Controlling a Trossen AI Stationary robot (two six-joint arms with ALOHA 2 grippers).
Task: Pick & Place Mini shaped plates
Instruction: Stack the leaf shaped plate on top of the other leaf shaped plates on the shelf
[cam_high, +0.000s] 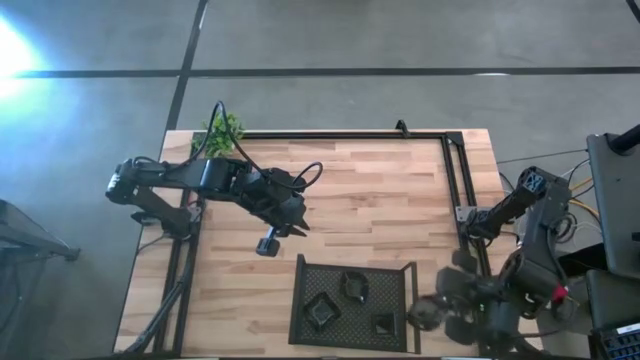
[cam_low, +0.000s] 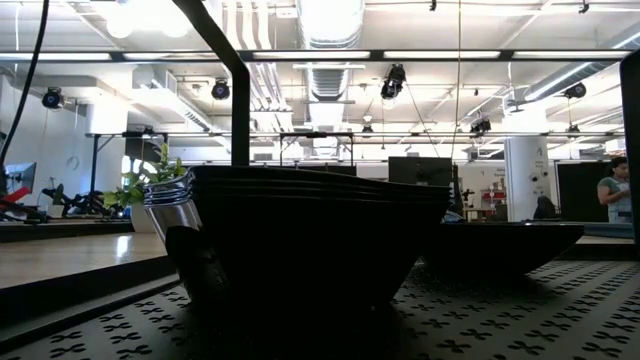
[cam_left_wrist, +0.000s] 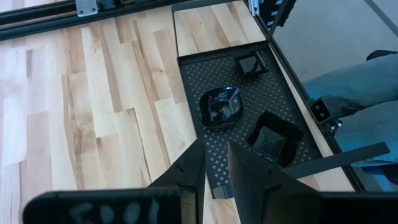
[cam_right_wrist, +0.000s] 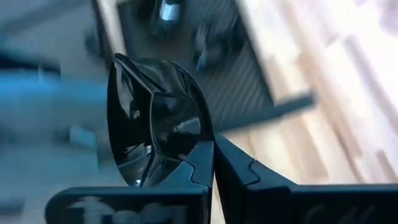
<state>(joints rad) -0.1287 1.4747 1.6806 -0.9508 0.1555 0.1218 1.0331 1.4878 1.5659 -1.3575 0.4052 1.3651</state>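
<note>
Right wrist view, right gripper (cam_right_wrist: 213, 163) pinching mini plate (cam_right_wrist: 155, 118) rim, plate on edge, upright.

Right gripper (cam_high: 428, 313) blurred in high view; tray (cam_right_wrist: 249, 81) smeared in right wrist view.

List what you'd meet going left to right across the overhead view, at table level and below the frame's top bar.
Left gripper, empty above the wood → mesh tray holding three mini plates → right gripper, shut on a mini plate just off the tray's right side.
</note>
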